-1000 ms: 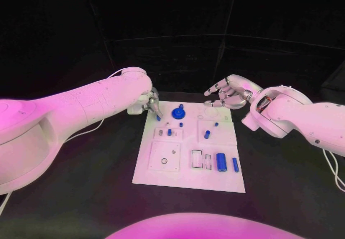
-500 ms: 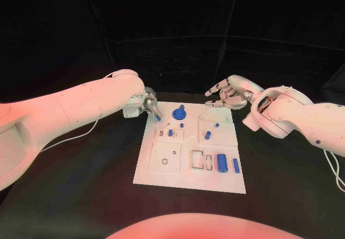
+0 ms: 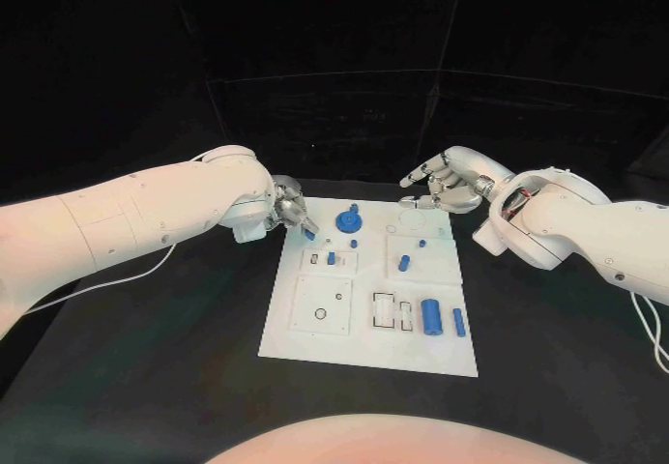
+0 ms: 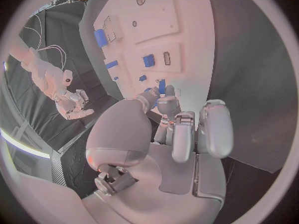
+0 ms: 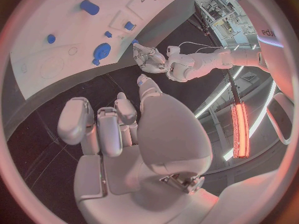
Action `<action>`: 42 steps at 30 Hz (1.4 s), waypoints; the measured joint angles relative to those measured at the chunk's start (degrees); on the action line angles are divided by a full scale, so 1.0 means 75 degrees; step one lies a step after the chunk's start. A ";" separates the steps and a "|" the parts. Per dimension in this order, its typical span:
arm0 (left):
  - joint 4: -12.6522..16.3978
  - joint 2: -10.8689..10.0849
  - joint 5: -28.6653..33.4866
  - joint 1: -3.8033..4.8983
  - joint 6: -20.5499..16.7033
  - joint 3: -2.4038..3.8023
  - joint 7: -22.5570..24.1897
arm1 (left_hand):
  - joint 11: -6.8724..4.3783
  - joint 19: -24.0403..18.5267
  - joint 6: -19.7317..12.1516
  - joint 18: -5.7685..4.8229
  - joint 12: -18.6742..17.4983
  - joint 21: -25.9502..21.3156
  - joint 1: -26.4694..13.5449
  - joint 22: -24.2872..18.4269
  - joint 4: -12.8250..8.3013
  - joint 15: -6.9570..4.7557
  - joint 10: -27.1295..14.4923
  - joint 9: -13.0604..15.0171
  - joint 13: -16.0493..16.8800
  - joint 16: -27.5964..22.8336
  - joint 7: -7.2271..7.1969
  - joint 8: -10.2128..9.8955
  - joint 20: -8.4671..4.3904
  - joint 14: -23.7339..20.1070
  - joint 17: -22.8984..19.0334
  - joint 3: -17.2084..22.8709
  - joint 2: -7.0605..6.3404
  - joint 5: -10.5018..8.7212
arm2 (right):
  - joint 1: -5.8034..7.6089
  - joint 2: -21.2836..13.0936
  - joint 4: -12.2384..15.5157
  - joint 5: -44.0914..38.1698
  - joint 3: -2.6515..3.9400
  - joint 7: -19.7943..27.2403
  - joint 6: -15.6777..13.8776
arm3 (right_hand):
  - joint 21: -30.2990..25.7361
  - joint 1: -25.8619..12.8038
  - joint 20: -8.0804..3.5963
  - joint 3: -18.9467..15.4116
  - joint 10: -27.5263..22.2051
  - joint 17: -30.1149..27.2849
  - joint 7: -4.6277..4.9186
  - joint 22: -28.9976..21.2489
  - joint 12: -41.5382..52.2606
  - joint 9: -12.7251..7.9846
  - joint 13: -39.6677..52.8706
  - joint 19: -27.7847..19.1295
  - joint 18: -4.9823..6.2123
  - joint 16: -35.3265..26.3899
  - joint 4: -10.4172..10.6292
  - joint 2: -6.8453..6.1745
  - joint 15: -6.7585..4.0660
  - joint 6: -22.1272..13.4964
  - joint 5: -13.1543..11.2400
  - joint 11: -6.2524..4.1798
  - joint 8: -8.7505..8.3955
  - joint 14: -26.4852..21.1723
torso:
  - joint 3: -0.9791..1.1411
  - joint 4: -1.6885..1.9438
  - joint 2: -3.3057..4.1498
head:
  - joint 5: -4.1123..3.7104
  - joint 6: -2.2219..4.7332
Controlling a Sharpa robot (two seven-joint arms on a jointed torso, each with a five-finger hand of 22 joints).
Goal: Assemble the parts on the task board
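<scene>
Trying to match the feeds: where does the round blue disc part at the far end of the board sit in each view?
Head view: round blue disc at the task board's far end, right of the left hand.
Left wrist view: I cannot pick it out for sure.
Right wrist view: disc near the board's edge, beside the left hand.
Shared landmark: the left hand.

Task board [image 3: 365,338] lies mid-table [image 3: 154,358], long side running away from robot. Left hand [image 3: 290,211] at board's far left corner, a small peg [image 3: 308,233] in its fingertips just over the board edge. Right hand [image 3: 444,186] above far right corner, apart from board. Round knob part [image 3: 347,222] at far end, betw. the hands. Two cylinders [image 3: 442,319] side by side on near right part.
</scene>
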 measured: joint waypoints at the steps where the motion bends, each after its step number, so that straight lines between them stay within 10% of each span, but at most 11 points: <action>1: 0.0060 -0.0035 -0.0012 -0.0012 -0.0038 -0.0022 0.0000 | 0.0000 0.0000 0.0000 0.0000 0.0000 0.0000 -0.0003 0.0000 0.0000 0.0000 0.0000 0.0079 -0.0006 0.0000 0.0000 0.0005 0.0000 0.0000 0.0000 0.0000 -0.0003 0.0000 | 0.0000 0.0000 -0.0001 0.0001 0.0000 0.0000 0.0001 | 0.0000 0.0000 0.0000 0.0000 0.0000 0.0000 0.0000 0.0000 0.0000 0.0000 0.0000 0.0000 0.0000 0.0000 0.0000 0.0000 0.0000 0.0000 0.0000 0.0000 0.0000 0.0000 | -0.0002 0.0000 0.0000 | 0.0001 -0.0001; 42: 0.0538 -0.0086 -0.0722 -0.0357 -0.0404 -0.0164 -0.0021 | -0.0024 0.0000 -0.0010 0.0000 0.0000 0.0001 -0.0148 0.0027 -0.0117 0.0000 0.0028 0.0211 0.0007 0.0000 0.0012 0.0118 0.0000 0.0000 0.0000 0.0222 -0.0129 0.0007 | -0.0001 0.0019 -0.0041 0.0028 -0.0001 0.0024 0.0007 | 0.0000 0.0000 0.0000 0.0000 0.0000 0.0005 0.0000 -0.0038 0.0000 0.0000 -0.0015 0.0000 0.0001 -0.0035 0.0000 0.0000 0.0000 0.0000 0.0046 0.0000 0.0030 0.0000 | -0.0004 -0.0007 0.0009 | 0.0028 -0.0027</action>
